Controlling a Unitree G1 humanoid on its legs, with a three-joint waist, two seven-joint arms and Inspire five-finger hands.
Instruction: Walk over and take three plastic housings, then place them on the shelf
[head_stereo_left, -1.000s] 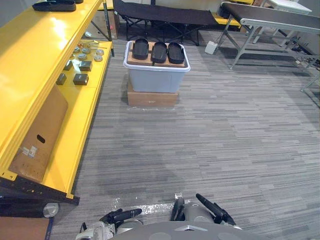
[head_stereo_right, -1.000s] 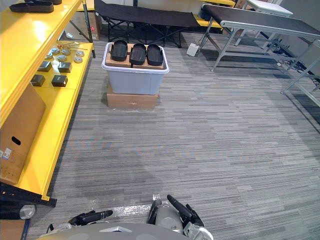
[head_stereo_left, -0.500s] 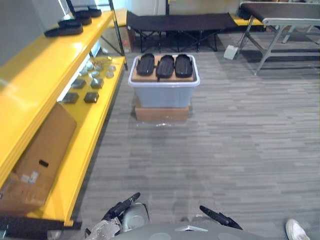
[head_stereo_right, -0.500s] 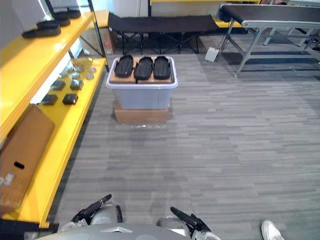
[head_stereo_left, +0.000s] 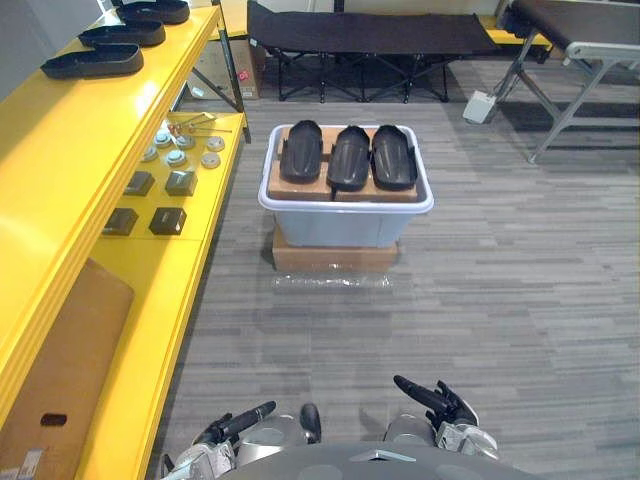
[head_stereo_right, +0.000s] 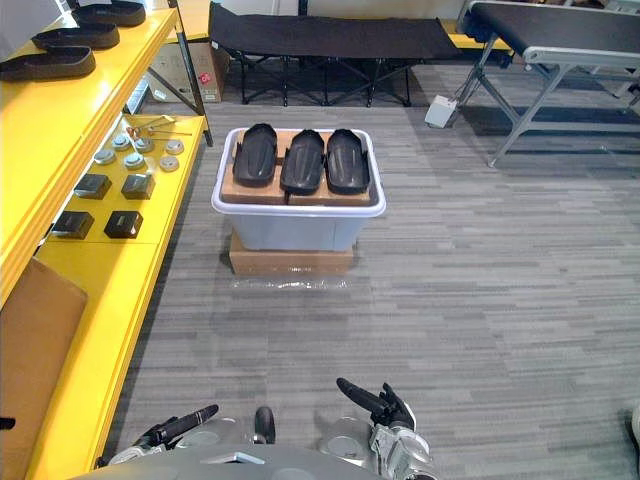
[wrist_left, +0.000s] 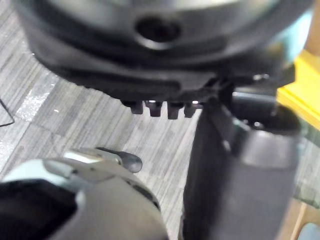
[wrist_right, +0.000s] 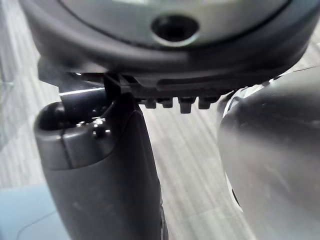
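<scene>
Nearer now, I am closing on the bin (head_stereo_left: 345, 222); three plastic housings (head_stereo_left: 349, 158) are lying on top of it, none taken or shelved. My left hand (head_stereo_left: 238, 424) and right hand (head_stereo_left: 428, 398) are hanging spread, empty, well short of it.

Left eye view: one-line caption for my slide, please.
Three black plastic housings lie side by side atop a grey bin beside the yellow shelf; left hand and right hand low, open.

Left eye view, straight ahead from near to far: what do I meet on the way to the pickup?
Shiny film patch on the floor → grey bin on a cardboard box, carrying the three black plastic housings → black folding cot.
</scene>
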